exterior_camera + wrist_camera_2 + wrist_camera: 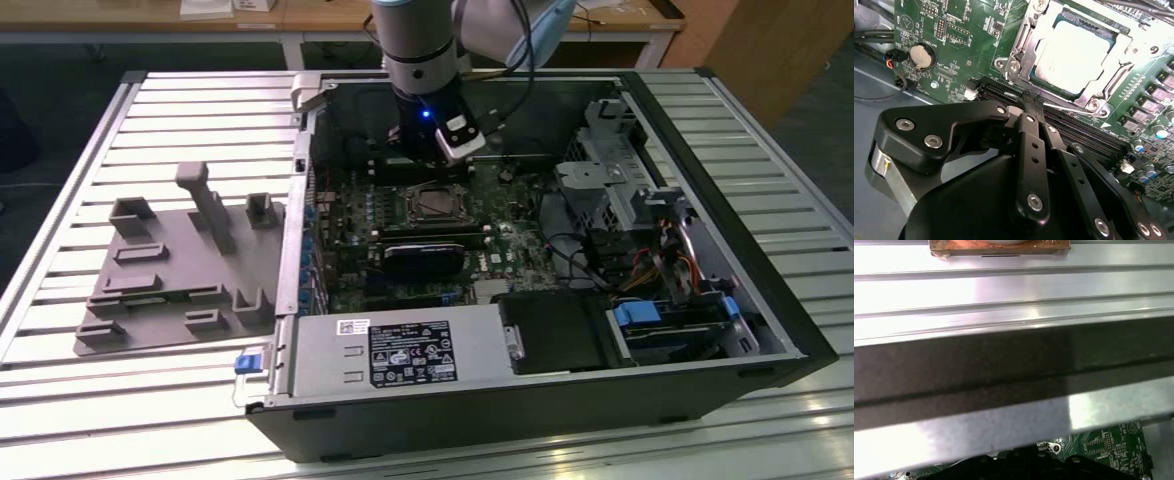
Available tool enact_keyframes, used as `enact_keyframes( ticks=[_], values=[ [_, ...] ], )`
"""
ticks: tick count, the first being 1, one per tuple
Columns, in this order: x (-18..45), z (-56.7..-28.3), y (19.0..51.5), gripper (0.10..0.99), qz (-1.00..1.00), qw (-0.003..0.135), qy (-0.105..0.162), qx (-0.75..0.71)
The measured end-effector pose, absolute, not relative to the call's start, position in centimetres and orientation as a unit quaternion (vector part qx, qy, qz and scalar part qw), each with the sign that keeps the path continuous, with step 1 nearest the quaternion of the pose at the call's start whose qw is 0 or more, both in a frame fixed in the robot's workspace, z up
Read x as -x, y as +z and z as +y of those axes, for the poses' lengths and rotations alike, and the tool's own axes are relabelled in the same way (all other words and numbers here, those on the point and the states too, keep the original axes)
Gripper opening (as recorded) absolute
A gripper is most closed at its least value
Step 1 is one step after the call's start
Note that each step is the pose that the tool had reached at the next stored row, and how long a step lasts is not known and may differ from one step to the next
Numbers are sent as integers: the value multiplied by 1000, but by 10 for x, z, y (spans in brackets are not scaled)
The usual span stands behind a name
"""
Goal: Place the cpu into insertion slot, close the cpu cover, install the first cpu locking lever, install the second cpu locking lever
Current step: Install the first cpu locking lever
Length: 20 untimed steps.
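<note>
Gripper [1030, 102] fingers are pressed together with nothing visible between them, tips low over the long black card slots [1089, 132]. Just beyond the tips a thin silver locking lever [1074, 108] runs along the nearest edge of the socket (touching the tips or just clear, I cannot tell). Past it the cpu [1071, 52] lies flat in the insertion slot [434, 203], its pale metal top glaring, and the cpu cover [1021, 47] is folded down around it. So I judge placing and closing done, and the lever step in hand. That step calls for a steady push on the rod and tucking it under its catch without skidding onto the board. Farthest out, off to one side, sits a coin cell [921, 56].
</note>
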State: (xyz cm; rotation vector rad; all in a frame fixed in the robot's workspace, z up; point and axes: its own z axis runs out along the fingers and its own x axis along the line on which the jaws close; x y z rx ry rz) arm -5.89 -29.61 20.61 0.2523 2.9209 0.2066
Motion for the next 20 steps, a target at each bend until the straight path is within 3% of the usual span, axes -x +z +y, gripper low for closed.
enact_keyframes(
  ticks=[14,20],
  values=[
    [68,-285,202,102,985,105,66,-116],
    [68,-285,218,102,985,105,66,-116]
  ],
)
